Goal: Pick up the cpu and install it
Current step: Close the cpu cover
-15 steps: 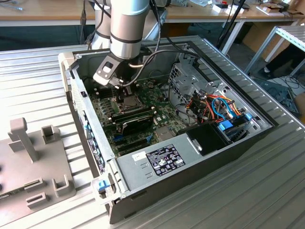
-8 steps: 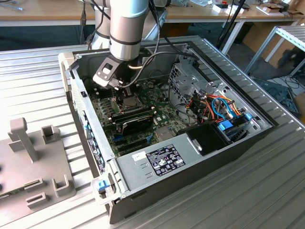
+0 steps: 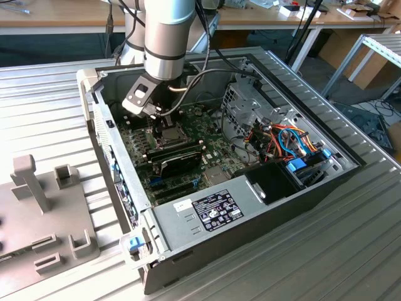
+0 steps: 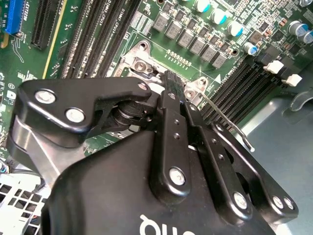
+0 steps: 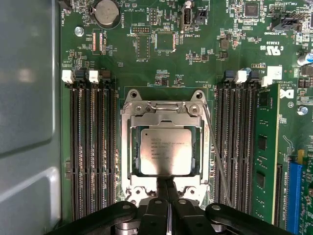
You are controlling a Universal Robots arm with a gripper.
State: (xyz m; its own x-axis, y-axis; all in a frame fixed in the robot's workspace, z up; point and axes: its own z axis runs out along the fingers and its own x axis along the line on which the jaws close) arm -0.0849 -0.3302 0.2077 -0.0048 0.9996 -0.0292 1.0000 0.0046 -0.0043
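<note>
The cpu (image 5: 165,151), a small square chip with a silvery-grey top, lies flat in the dark socket inside its metal frame (image 5: 165,108) on the green motherboard (image 5: 146,58). In the first wrist view my gripper (image 5: 167,188) is shut, its two black fingertips pressed together right at the chip's near edge with nothing between them. In the second wrist view the gripper (image 4: 170,81) points down at the socket and hides the chip. The exterior view has the gripper (image 3: 158,122) low inside the open computer case (image 3: 207,210).
A thin socket lever rod (image 5: 215,147) slants beside the frame, also seen sticking up as the rod (image 4: 230,122). Black memory slots (image 5: 90,147) flank the socket. A black oblong module (image 3: 178,157) and cables (image 3: 288,141) lie in the case. A grey fixture (image 3: 37,207) stands at the exterior view's left.
</note>
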